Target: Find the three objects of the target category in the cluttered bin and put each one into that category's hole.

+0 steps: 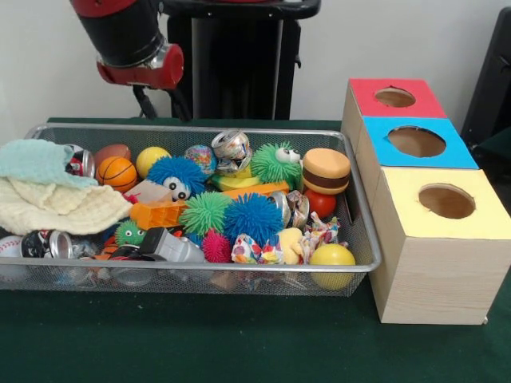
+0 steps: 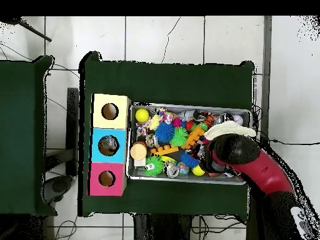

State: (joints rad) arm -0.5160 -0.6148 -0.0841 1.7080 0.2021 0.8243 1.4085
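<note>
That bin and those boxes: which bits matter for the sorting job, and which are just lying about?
Part of the job:
bin of mixed toys
red box
blue box
yellow box
robot arm

Just lying about:
green table cover
side table

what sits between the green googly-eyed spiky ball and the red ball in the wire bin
In the front view, a round toy hamburger with tan bun and brown patty lies between the green googly-eyed spiky ball and the red ball, inside the silver wire-mesh bin.
</note>
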